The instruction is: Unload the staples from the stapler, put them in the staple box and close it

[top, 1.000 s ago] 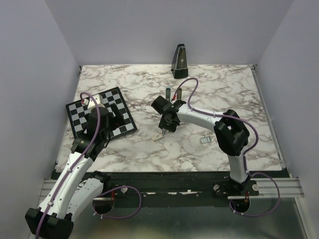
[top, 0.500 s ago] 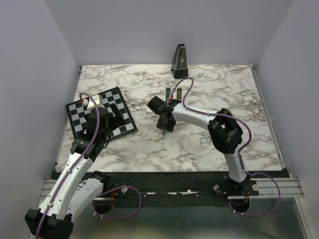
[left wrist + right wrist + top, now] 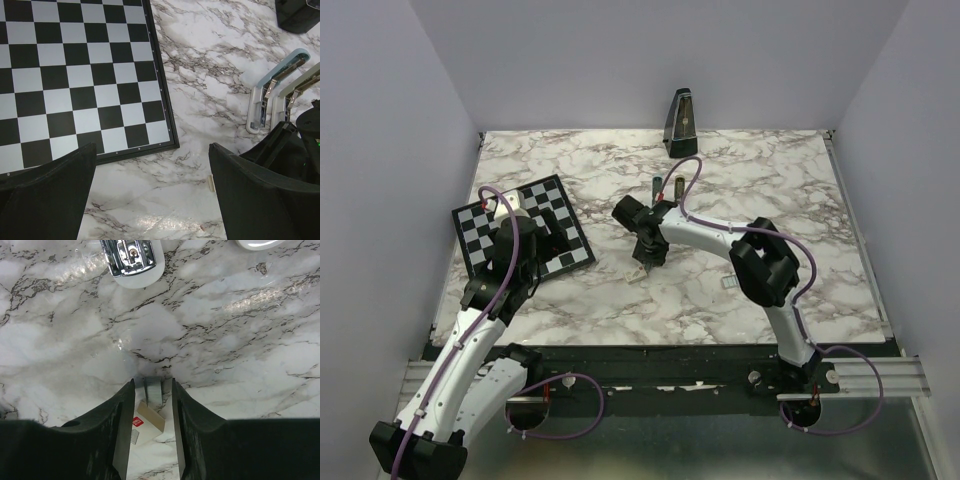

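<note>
Right gripper (image 3: 153, 386), fingers slightly parted, straddles a staple strip (image 3: 153, 395) near the opened stapler (image 3: 132, 260); left gripper (image 3: 152, 195) spread wide.

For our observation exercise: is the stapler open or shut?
Open. The stapler lies opened out beside a second one, with its metal insides showing.

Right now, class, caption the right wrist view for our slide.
Right gripper straddles a staple strip by a small white box; the end of the stapler lies beyond.
</note>
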Motion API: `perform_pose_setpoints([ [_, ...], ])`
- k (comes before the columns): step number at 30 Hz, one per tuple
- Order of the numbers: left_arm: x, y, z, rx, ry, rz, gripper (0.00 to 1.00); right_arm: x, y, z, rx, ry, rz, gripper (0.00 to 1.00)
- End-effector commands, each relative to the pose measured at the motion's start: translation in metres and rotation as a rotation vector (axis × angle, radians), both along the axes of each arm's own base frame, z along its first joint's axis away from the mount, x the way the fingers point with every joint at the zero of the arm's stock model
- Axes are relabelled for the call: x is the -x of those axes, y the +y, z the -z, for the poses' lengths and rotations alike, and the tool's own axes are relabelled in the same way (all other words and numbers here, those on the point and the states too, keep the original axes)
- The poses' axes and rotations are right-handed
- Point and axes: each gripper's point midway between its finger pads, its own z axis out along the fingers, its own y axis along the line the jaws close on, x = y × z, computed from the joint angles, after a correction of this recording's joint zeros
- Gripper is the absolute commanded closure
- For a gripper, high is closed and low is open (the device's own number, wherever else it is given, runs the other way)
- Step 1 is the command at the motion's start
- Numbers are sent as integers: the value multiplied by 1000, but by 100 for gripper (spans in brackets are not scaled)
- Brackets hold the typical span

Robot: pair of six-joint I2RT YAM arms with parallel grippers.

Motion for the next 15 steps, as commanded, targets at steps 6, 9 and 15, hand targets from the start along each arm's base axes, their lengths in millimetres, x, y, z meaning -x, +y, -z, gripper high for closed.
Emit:
perform_pose_setpoints([
  [6, 0, 3, -5, 2, -18, -9, 1, 1, -5, 3, 78, -9, 15, 64],
  [9, 1, 3, -5, 2, -18, -9, 1, 1, -6, 3, 80, -12, 5, 68],
  [15, 0, 3, -5, 0, -18, -10, 1, 3, -10, 4, 83, -23, -38, 74],
])
